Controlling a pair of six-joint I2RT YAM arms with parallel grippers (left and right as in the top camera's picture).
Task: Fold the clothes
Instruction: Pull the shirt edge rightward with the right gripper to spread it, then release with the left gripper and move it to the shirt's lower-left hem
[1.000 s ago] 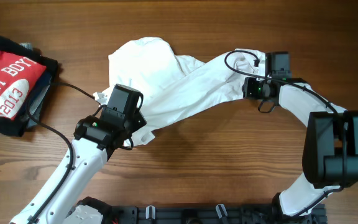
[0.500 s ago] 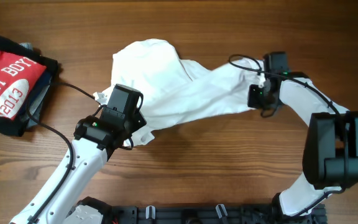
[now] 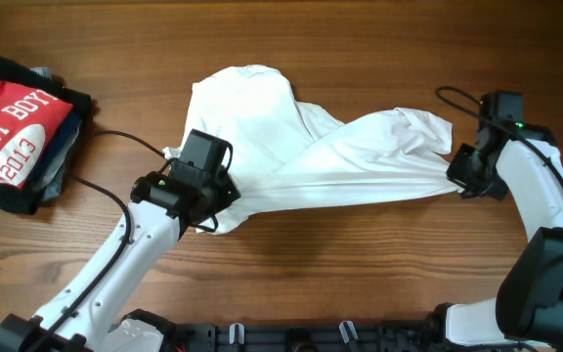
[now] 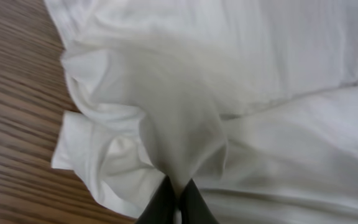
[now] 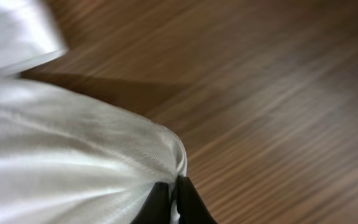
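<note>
- The left claw (image 4: 176, 202) is clamped on a bunched fold of the white T-shirt (image 3: 301, 156). Its two dark fingertips meet with the cloth drawn up between them.
- Around that pinch, in the left wrist view, the fabric fans out in soft creases. A doubled edge of it lies flat on the wooden worktop (image 3: 360, 49) to the left.
- The right claw (image 5: 173, 200) is also clamped on an edge of the same shirt, with the cloth curving over its tips. That view is blurred.
- From overhead, the shirt stretches as a taut band across the middle of the worktop between the two claws.
- The rest of the shirt lies in a loose mound on the far side of the left arm.
- A pile of dark garments (image 3: 62, 147) sits at the far left edge, well apart, topped by a red shirt (image 3: 8, 127) with white lettering and "2013".
</note>
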